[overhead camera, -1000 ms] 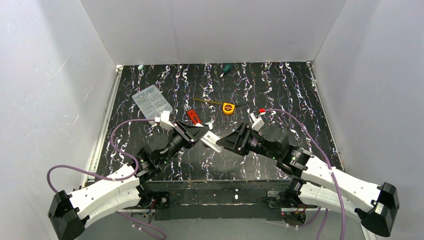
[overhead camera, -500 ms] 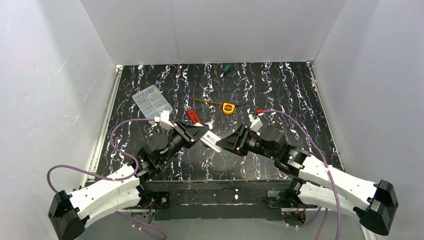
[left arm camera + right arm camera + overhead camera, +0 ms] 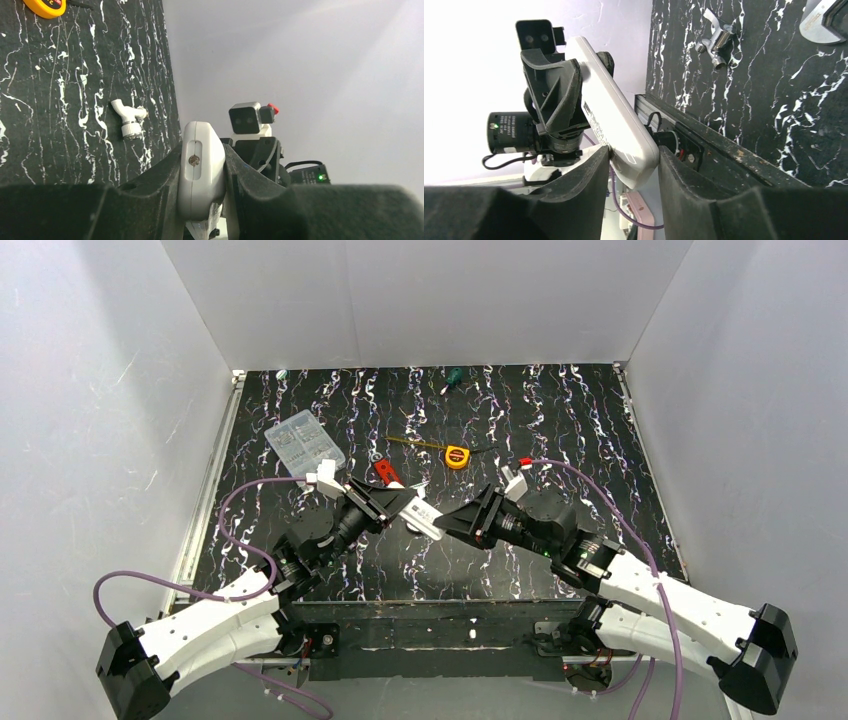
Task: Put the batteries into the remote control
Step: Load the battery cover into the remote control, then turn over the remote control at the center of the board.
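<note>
The white remote control (image 3: 422,517) hangs in the air above the table's near middle, bridging both grippers. My left gripper (image 3: 405,508) is shut on one end of it; the left wrist view shows the remote control (image 3: 201,172) end-on, pinched between the black fingers (image 3: 150,200). My right gripper (image 3: 445,523) holds the opposite end. Seen from the right wrist, the rounded tip of the remote control (image 3: 614,120) sits between the pads (image 3: 589,185), touching both. No batteries are in view.
On the black marbled table lie a clear compartment box (image 3: 303,442), a yellow tape measure (image 3: 456,456), a red-handled tool (image 3: 387,473) and a green screwdriver (image 3: 452,377). A white tap-shaped piece (image 3: 127,118) and a silver metal piece (image 3: 716,37) lie close by.
My right gripper's jaws have narrowed onto the remote control's free end. The left gripper keeps its hold, and the remote has shifted only slightly.
</note>
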